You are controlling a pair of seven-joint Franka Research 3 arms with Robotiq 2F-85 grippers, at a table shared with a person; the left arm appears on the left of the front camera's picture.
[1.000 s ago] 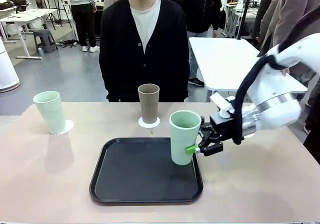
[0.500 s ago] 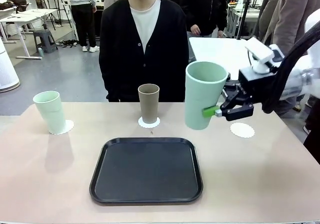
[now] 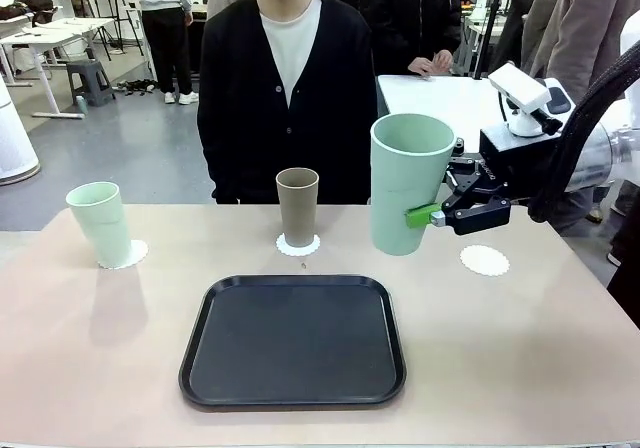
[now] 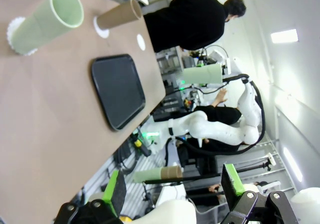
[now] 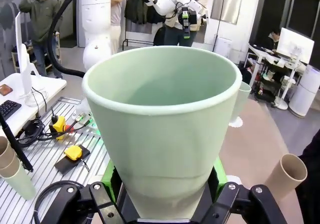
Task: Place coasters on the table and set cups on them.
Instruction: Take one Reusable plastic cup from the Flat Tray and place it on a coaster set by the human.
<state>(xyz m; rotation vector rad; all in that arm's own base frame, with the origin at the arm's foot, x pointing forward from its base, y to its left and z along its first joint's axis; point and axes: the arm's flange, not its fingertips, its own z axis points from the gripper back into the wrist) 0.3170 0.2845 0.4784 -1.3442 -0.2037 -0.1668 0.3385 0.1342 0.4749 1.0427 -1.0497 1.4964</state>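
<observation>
Right tool (image 3: 432, 218) level, apparently clamping cup (image 3: 407, 183)

I see a black rounded-square tray (image 3: 293, 340) in the lower middle of the front view, bare inside. A person in a black cardigan over a white shirt (image 3: 288, 88) stands at upper centre. To the right of that person sits a white rectangular table (image 3: 450, 118), upper right of the frame. At upper left there is a grey stool (image 3: 90, 78) beside white desks. In my right wrist view, lower left, a yellow button box (image 5: 73, 152) lies on a ribbed metal surface, with a keyboard (image 5: 7, 109) above it at the left edge.
</observation>
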